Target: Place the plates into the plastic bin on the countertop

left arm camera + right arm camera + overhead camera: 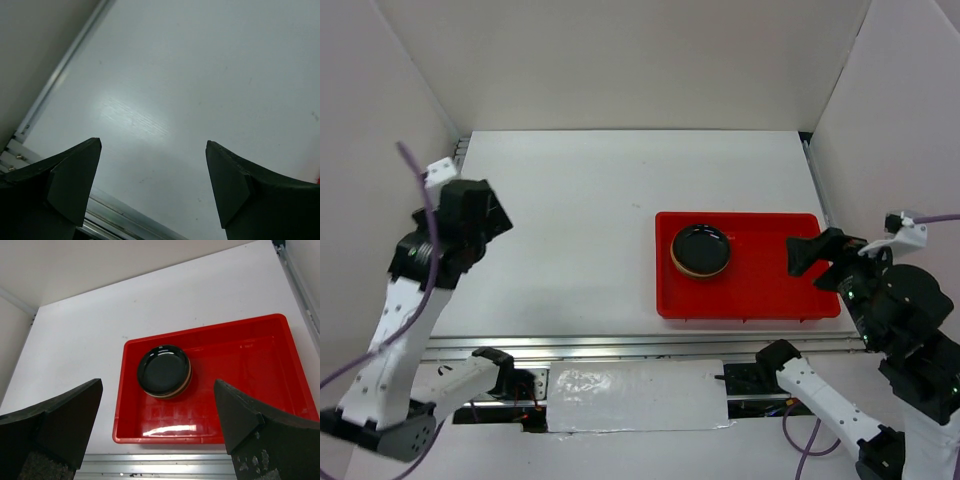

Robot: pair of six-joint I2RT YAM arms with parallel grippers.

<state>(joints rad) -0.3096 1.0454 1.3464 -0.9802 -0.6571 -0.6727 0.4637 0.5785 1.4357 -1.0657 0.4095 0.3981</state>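
The red plastic bin lies on the right half of the white countertop. In its left part stands a stack of plates with the black plate on top; only beige and orange edges show beneath it. My right gripper is open and empty, raised over the bin's right end. In the right wrist view its gripper frames the stack and the bin. My left gripper is open and empty over the table's left side; its wrist view shows the gripper over bare countertop.
Metal rails run along the front edge and the left edge. White walls close in the back and both sides. A white taped patch lies between the arm bases.
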